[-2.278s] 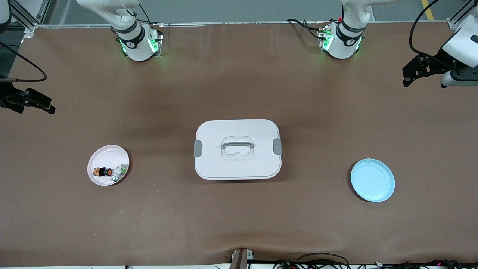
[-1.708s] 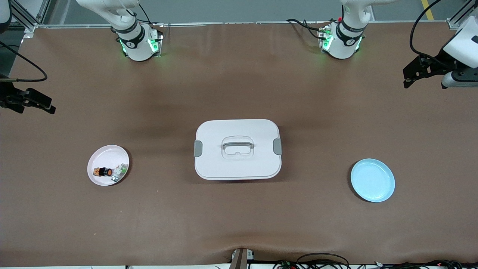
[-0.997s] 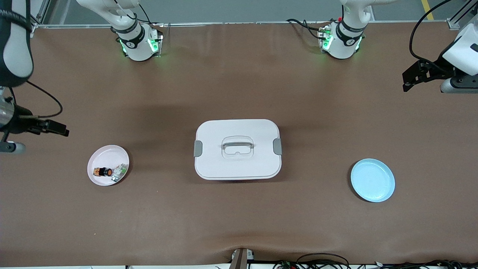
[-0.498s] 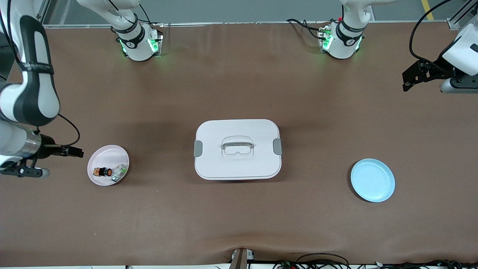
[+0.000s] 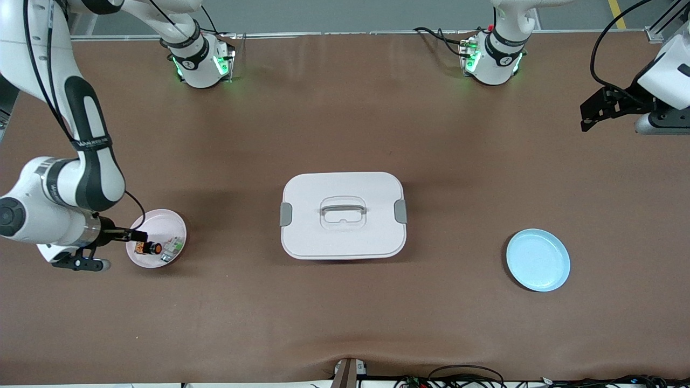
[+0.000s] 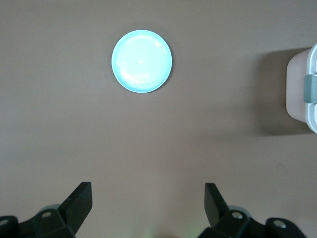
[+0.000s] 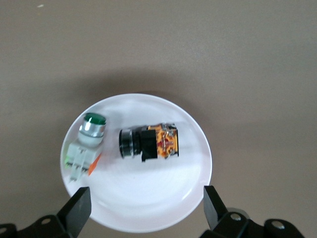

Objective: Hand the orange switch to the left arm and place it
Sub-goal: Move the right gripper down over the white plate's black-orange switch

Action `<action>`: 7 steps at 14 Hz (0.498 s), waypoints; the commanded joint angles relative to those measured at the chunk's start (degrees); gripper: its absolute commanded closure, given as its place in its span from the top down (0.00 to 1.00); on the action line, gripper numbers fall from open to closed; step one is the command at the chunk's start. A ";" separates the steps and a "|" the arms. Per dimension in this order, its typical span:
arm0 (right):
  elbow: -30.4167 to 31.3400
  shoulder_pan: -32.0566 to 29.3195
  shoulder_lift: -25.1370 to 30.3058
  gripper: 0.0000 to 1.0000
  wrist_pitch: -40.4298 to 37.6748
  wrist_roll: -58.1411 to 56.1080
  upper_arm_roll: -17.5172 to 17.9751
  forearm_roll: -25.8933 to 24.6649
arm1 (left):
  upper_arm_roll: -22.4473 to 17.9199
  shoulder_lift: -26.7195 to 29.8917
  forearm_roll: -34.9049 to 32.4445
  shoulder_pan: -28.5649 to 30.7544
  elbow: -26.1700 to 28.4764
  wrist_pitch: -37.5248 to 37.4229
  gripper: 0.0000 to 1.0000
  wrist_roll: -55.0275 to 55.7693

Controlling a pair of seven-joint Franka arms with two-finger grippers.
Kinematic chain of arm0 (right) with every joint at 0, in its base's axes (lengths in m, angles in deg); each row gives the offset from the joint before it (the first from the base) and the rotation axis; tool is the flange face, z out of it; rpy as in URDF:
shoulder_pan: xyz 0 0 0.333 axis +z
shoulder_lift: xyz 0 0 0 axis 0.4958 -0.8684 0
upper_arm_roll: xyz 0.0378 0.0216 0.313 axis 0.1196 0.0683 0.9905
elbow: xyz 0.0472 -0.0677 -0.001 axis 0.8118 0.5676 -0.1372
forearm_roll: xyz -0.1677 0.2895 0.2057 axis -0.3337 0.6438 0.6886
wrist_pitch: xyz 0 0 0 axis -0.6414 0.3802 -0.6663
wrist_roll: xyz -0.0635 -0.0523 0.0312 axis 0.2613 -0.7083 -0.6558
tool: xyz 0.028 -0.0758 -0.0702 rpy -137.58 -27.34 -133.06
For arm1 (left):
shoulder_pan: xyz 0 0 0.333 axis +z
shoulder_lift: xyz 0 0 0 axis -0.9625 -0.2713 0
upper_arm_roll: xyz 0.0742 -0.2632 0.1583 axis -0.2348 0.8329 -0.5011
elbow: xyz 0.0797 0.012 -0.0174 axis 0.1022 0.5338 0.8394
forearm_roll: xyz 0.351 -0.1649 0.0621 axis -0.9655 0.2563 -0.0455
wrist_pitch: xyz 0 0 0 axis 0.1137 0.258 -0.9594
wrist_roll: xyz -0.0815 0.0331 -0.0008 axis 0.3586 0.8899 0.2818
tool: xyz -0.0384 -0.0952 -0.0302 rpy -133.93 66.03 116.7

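While the right arm works over the pink plate, the scene reads as follows.

Right claw: the right claw (image 5: 139,235) hangs over the rim of the pink plate (image 5: 161,221) at the right arm's end of the desk (image 5: 345,108); its fingers (image 7: 77,208) are spread wide and hold nothing.

Left claw: the left claw (image 5: 590,114) hangs over bare desk at the left arm's end, fingers (image 6: 79,201) apart and empty; this arm waits.

Task item: the orange switch (image 5: 148,248) lies on its side in the pink plate, just beside the green-and-white component (image 5: 172,248) and apart from it in the right wrist view.

Obstacle: the box (image 5: 343,215) stands mid-desk, lid on, between the pink plate and the blue plate (image 5: 538,260).

Likely step: descent onto the switch for a pick, judged from the spread fingers framing the plate.

Risk 1: wrong part taken or knocked, since the two components lie close together.

Risk 2: the switch may roll or skid on the smooth plate if the fingers close off-centre on its round body.

Risk 3: a fingertip may catch the plate rim and tip or shift the plate.

Risk 4: a low, straight carry toward the left arm would meet the box; the handover needs height or a detour.

Risk 5: the part is tiny, so a claw-to-claw pass leaves little to grip and could drop it.

Count: arms, two; claws, two; plates, two (one pink, one blue); components, two; boxes, one.
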 commanded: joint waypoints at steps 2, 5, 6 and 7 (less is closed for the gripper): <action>-0.07 -1.14 -2.41 1.00 2.01 -2.53 0.51 0.90 | 0.22 0.19 0.84 0.24 -0.36 -0.82 1.00 0.30; -0.07 -0.97 -3.64 1.00 3.94 -2.44 0.60 0.99 | 0.31 0.36 0.93 0.24 -0.10 -0.82 1.00 0.30; -0.07 -0.97 -3.90 1.00 4.64 -2.44 0.69 1.43 | 0.22 0.36 0.84 0.24 -0.10 -0.82 1.00 0.30; -0.07 -0.88 -4.43 1.00 5.52 -2.62 0.60 3.61 | 0.22 0.36 0.93 0.24 -0.10 -1.08 1.00 0.30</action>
